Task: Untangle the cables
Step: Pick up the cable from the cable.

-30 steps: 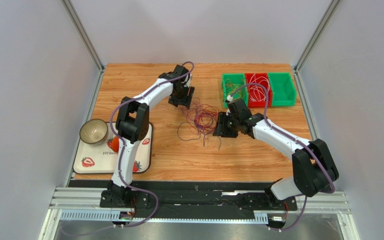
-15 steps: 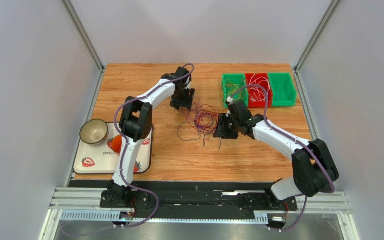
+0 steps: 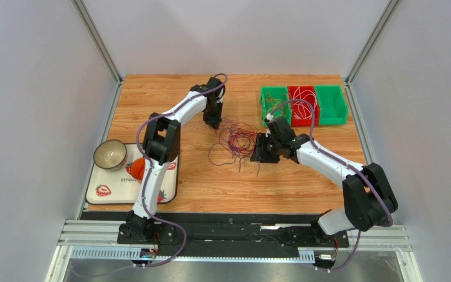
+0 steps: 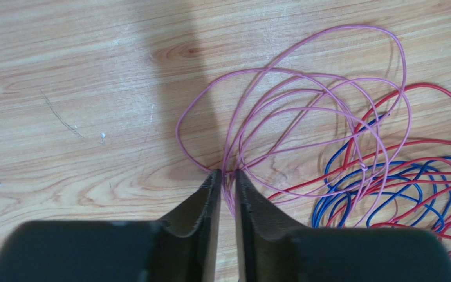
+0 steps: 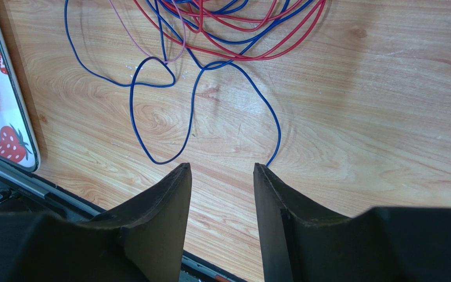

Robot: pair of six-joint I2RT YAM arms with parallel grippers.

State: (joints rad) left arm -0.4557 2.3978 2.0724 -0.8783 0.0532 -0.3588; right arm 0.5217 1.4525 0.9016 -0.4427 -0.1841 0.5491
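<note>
The cables [image 3: 236,138] lie as a loose tangle of pink, red and blue wires in the middle of the table. My left gripper [image 3: 215,121] stands at the tangle's far-left edge. In the left wrist view its jaws [image 4: 228,174] are nearly together, with strands of the pink cable [image 4: 304,76] pinched between the tips. Red loops [image 4: 434,88] and blue loops [image 4: 386,188] lie to the right of them. My right gripper [image 3: 257,148] sits at the tangle's right edge, open [image 5: 222,167] with nothing between its fingers. A blue cable [image 5: 192,106] ends just beyond its right fingertip.
Three bins stand in a row at the back right: green [image 3: 275,104], red [image 3: 302,104] and green [image 3: 331,104], two of them with wires inside. A strawberry-print tray [image 3: 131,182] at the near left carries a bowl [image 3: 109,154] and an orange-red object [image 3: 138,167].
My left gripper has gone from open to nearly closed, around the pink strands at the tangle's far-left edge. The right arm has not moved.
</note>
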